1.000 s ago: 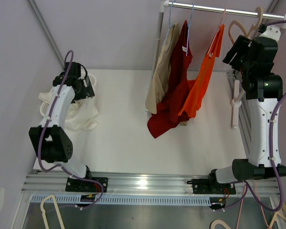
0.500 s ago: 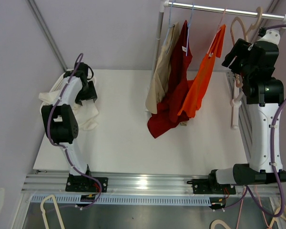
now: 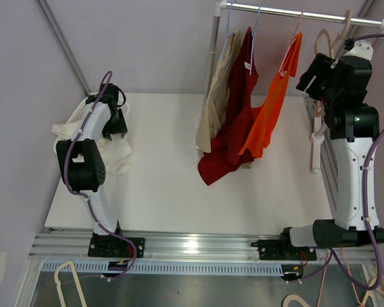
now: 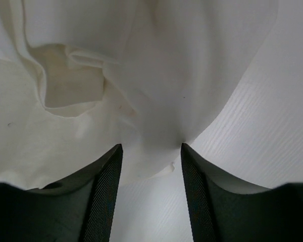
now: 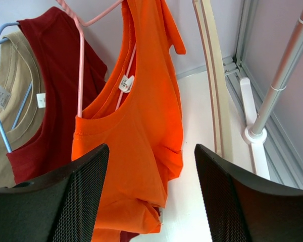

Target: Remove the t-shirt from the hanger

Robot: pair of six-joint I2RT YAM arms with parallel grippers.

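An orange t-shirt (image 3: 273,102) hangs on a pink hanger (image 5: 81,60) from the rail (image 3: 288,13), next to a dark red shirt (image 3: 233,121) and a beige one (image 3: 216,96). My right gripper (image 3: 310,70) is open, high up just right of the orange t-shirt (image 5: 136,136), not touching it. My left gripper (image 3: 115,125) is closing at the far left, over a cream t-shirt (image 4: 116,80) lying crumpled on the table, its edge between the fingertips (image 4: 108,171).
A bare wooden hanger (image 5: 212,75) hangs right of the orange shirt. The rack's white post (image 5: 278,80) and foot stand at the right table edge. More cream cloth and a white basket (image 3: 83,115) lie at far left. Spare hangers lie below the front rail.
My left arm moved down over the cream cloth a second ago, then slowed. My right gripper has edged slightly left towards the orange t-shirt.
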